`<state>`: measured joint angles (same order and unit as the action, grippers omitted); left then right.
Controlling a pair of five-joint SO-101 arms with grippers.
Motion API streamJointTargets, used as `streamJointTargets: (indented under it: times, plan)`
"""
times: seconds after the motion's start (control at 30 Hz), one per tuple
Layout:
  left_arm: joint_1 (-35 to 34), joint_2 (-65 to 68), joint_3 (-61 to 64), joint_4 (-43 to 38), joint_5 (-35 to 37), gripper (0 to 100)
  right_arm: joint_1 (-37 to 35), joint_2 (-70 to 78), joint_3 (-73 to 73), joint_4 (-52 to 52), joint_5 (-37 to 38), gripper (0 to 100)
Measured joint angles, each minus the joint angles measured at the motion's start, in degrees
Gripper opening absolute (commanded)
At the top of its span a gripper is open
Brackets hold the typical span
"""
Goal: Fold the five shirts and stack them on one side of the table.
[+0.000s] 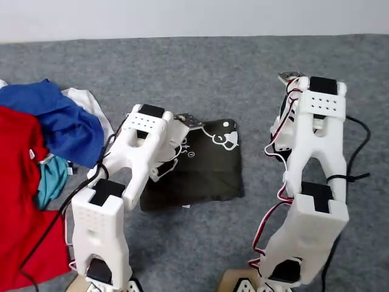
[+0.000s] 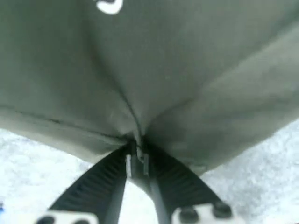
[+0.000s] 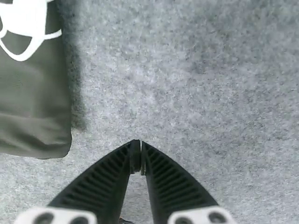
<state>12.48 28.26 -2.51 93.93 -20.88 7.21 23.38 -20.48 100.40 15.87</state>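
Observation:
A dark folded shirt (image 1: 200, 167) with a white cartoon print lies on the grey felt in the middle. My left gripper (image 1: 187, 121) sits at its left edge. In the left wrist view my left gripper (image 2: 137, 151) is shut on a pinch of the dark shirt (image 2: 177, 79), whose cloth bunches into folds above the tips. My right gripper (image 1: 290, 78) hangs to the right of the shirt. In the right wrist view my right gripper (image 3: 140, 156) is shut with nothing in it, over bare felt beside the dark shirt (image 3: 32, 93).
A loose heap of shirts lies at the left edge: a red one (image 1: 21, 201), a blue one (image 1: 58, 121), a teal one (image 1: 51, 179) and a white one (image 1: 88, 103). Grey felt (image 1: 213, 67) covers the table to the back wall.

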Motion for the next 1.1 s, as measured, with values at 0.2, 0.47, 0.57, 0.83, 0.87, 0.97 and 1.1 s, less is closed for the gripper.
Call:
streamJointTargets:
  times: [0.2, 0.47, 0.57, 0.83, 0.87, 0.97, 1.1]
  plan:
    - [-0.1, -11.2, 0.0, 0.4, -0.1, 5, -2.1, 0.0, 0.0, 0.0, 0.0, 1.2]
    - [-9.7, -21.9, 0.0, 0.4, 5.5, 5, -9.1, 0.0, 0.0, 0.0, 0.0, 1.4]
    - [-16.5, -25.1, 0.0, 0.6, 7.6, 5, -12.8, 0.0, -0.2, 0.0, 0.0, 1.3]
    - [-35.1, -33.2, 0.0, 0.1, 11.7, 5, -24.8, -0.4, -5.2, -8.6, 0.0, 2.4]
    - [-36.8, -33.9, 0.0, 0.1, 12.0, 5, -26.0, -0.4, -5.2, -10.8, 0.0, 4.6]
    - [-41.6, -35.2, 0.0, 0.1, 12.0, 5, -29.0, -0.4, -5.2, -16.4, 0.7, 15.4]
    - [-47.2, -35.4, 0.0, 0.1, 12.0, 5, -32.5, 1.7, -5.2, -21.2, 1.2, 23.1]
